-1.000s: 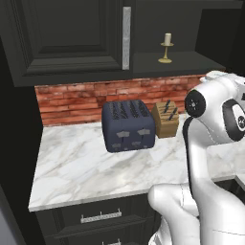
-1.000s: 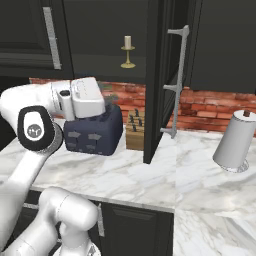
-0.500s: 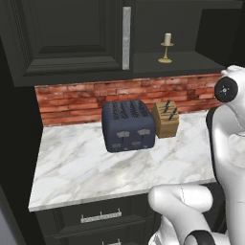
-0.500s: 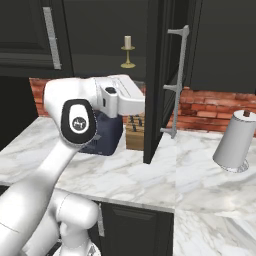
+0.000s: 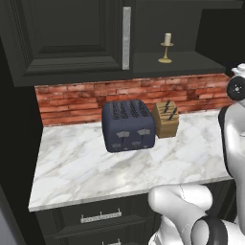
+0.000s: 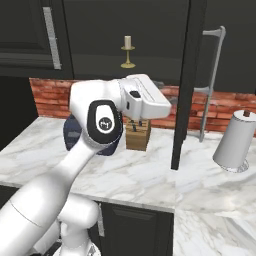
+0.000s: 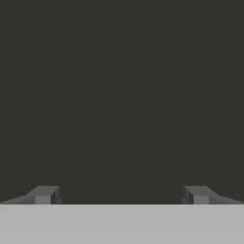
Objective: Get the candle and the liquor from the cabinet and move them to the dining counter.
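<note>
The candle, a cream stub in a golden holder, stands upright on the dark shelf of the open cabinet. In the hand view my gripper is open, its fingertips wide apart with nothing between them, facing a flat dark surface close ahead. In the right base view my white wrist hangs below and slightly right of the candle, near the edge of the open cabinet door. The liquor and the dining counter are out of view.
A dark blue toaster and a wooden knife block stand on the marble worktop against the brick wall. A paper towel roll stands at the right. The door's silver handle juts out.
My arm has swung right and upward: in the right base view the hand moved from the left to near the open door, and in the left base view it slid to the right edge.
</note>
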